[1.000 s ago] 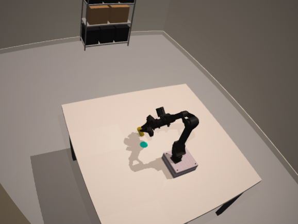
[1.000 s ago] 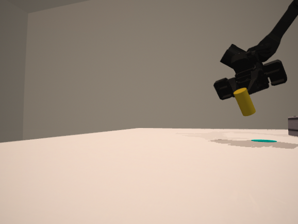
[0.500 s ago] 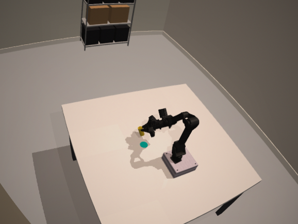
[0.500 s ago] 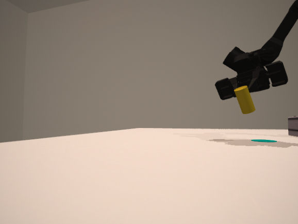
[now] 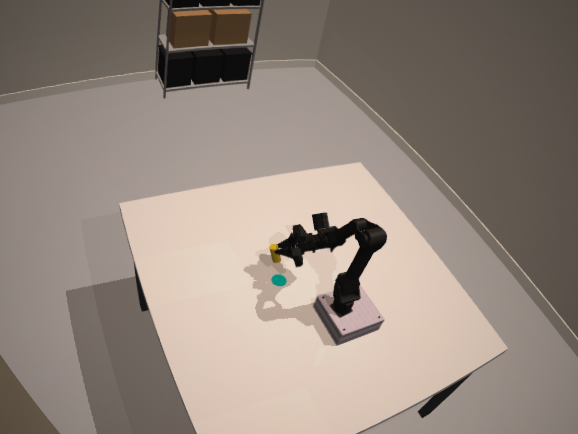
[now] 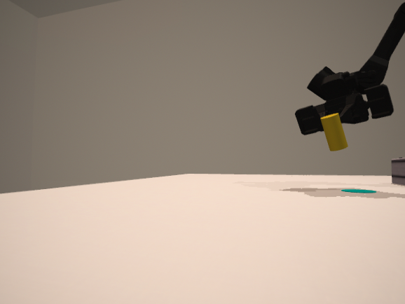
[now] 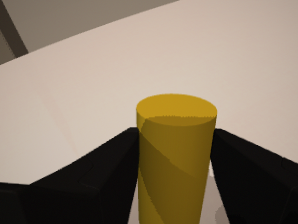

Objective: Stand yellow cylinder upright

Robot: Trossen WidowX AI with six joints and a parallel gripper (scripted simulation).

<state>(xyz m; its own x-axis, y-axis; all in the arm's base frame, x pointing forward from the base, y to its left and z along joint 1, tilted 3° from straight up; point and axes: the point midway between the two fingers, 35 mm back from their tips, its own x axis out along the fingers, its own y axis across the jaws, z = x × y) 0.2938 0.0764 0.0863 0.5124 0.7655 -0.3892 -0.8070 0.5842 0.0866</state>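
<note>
The yellow tall cylinder (image 5: 275,254) (image 6: 335,133) (image 7: 174,165) is held in the air well above the table. It stands nearly upright but tilted, its top leaning to the left in the exterior view. My gripper (image 5: 277,251) (image 6: 331,120) (image 7: 174,137) is shut on it near its upper end, one finger on each side in the wrist view. The cyan circle (image 5: 279,280) (image 6: 359,191) lies flat on the table; in the exterior view it is below and right of the cylinder. It does not show in the wrist view.
The arm's base block (image 5: 350,315) (image 6: 399,171) stands on the table (image 5: 225,350) (image 6: 175,238) (image 7: 75,90), to the right of the circle. Shadows of the arm fall around the circle. A shelf rack with boxes (image 5: 192,29) stands far behind, off the table.
</note>
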